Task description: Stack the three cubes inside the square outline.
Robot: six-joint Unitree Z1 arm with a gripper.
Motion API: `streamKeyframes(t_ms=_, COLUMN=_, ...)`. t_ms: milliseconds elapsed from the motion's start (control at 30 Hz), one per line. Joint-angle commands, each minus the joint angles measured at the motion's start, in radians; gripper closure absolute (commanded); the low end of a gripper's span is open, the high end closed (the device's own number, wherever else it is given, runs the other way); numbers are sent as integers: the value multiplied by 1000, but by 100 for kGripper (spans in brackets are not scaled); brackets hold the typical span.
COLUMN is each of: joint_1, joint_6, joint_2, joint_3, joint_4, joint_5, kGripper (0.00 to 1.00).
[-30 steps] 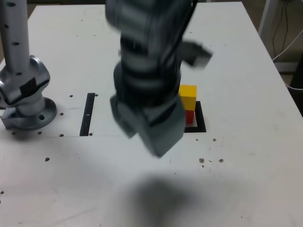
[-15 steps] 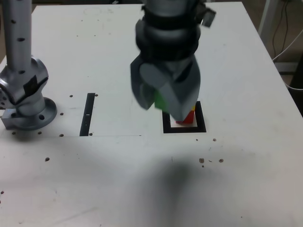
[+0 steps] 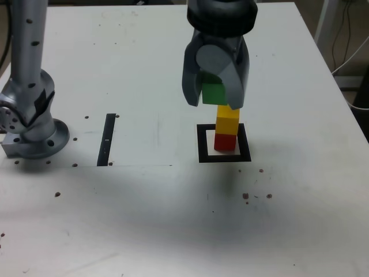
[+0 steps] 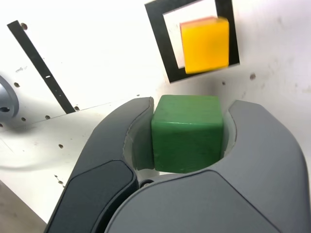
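Three cubes: one red [image 3: 225, 141], one yellow [image 3: 228, 120], one green [image 3: 214, 93].

No readable text, labels, brands or numbers anywhere.

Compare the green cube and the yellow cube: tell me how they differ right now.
The green cube is held in the air by the claw; the yellow cube rests free on the red cube inside the square outline. The green one sits higher than the yellow one and is partly hidden by the claw, while the yellow one shows fully. Both look like equal-sized, plain matte blocks.
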Motion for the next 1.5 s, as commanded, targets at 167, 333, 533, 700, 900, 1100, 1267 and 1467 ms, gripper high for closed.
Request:
streamKeyframes(t_ms=167, joint_1=40, joint_6=5, joint_2=43, joint_3=-16, joint_4=2, joint_5=-16, kGripper=65)
streamKeyframes(t_ms=333, joint_1=54, joint_6=6, joint_2=87, joint_3=-34, joint_4=-4, joint_5=-24, kGripper=65)
streamKeyframes(t_ms=533, joint_1=77, joint_6=6, joint_2=120, joint_3=-52, joint_4=-8, joint_5=-28, kGripper=65)
streamKeyframes(t_ms=700, joint_1=102, joint_6=12, joint_2=127, joint_3=-57, joint_4=-8, joint_5=-28, kGripper=65)
streamKeyframes(t_ms=900, joint_1=121, joint_6=22, joint_2=139, joint_3=-58, joint_4=-9, joint_5=-30, kGripper=65)
streamKeyframes(t_ms=1100, joint_1=123, joint_6=24, joint_2=146, joint_3=-50, joint_4=-12, joint_5=-33, kGripper=65)
streamKeyframes(t_ms=1267, joint_1=123, joint_6=27, joint_2=151, joint_3=-41, joint_4=-16, joint_5=-35, kGripper=65)
streamKeyframes(t_ms=1467, joint_1=123, joint_6=41, joint_2=156, joint_3=-30, joint_4=-30, joint_5=-42, kGripper=34)
